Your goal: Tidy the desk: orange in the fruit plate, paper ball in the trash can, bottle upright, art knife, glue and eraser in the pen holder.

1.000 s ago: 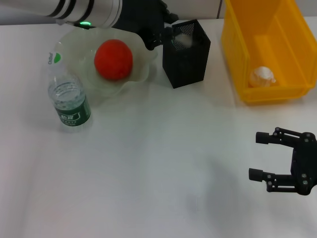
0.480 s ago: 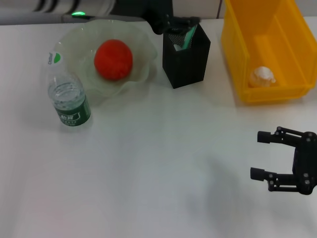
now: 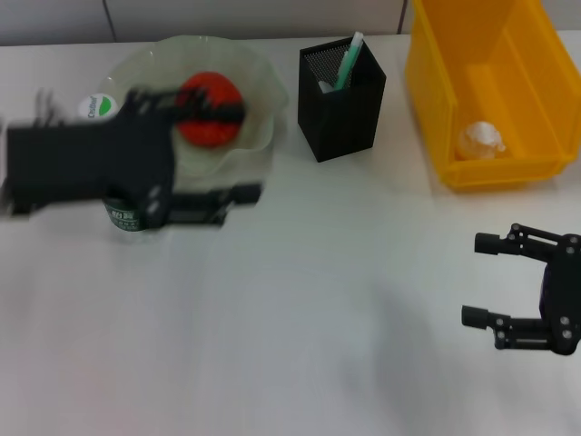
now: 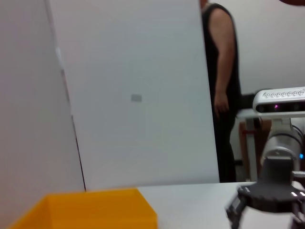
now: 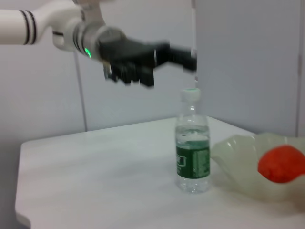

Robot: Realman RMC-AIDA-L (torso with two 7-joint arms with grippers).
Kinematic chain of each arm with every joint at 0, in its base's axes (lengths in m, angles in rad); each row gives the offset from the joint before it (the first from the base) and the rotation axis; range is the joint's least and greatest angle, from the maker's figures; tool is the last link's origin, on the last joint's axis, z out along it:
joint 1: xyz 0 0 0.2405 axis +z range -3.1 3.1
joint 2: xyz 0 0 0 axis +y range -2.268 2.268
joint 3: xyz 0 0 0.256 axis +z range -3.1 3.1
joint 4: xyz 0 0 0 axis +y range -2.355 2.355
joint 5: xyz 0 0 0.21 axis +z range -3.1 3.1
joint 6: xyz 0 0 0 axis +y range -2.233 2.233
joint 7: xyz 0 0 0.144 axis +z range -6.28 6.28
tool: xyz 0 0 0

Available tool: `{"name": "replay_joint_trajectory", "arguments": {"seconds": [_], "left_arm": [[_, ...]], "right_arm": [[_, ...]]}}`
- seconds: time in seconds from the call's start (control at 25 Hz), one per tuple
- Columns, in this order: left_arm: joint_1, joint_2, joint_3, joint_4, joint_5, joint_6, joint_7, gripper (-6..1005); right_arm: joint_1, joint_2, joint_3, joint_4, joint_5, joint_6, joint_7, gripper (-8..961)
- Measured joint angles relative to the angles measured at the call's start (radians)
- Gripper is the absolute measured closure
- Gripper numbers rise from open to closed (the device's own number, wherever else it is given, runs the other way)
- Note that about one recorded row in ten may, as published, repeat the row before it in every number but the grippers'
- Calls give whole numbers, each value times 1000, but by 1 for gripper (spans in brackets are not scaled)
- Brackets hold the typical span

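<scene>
Over the desk's [image 3: 300, 300] far left part you see the left gripper [image 3: 213, 150], blurred, hanging above the bottle [image 3: 127, 213] and the near rim of the plate [image 3: 263, 91]; its two fingers [image 3: 222, 193] point toward the pen holder [image 3: 343, 109] and stand apart with nothing between them. From the right wrist view that gripper is up in the air, above the cap and apart from it. You find the bottle upright beside the plate, on the plate's left near side. You see the orange [image 3: 207, 107] lying in the plate, partly hidden by the upper finger

Toward the far edge, just right of the plate, stands the pen holder, with the green knife [image 3: 348, 62] sticking up out of it, white tip uppermost. You cannot make out the glue or eraser. At the far right corner sits the yellow can [image 3: 436, 100], with the white paper ball [image 3: 479, 139] inside near its front wall

Near the right edge, well apart from everything else, you see the right gripper [image 3: 479, 280] low over bare desk, its jaws wide apart and holding nothing
</scene>
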Motion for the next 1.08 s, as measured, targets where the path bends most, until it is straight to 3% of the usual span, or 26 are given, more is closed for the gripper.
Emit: {"name": "replay_joint_trajectory", "arguments": {"seconds": [0.16, 0.4, 1.08], "left_arm": [[65, 3, -39, -160, 1, 51, 118, 219], [73, 9, -44, -334, 24, 55, 214, 220], [62, 1, -35, -367, 48, 61, 248, 222]], "right_arm": [[-3, 1, -2, 37, 6, 14, -128, 114], [19, 2, -1, 125, 12, 11, -198, 114], [25, 2, -3, 142, 10, 6, -198, 114]]}}
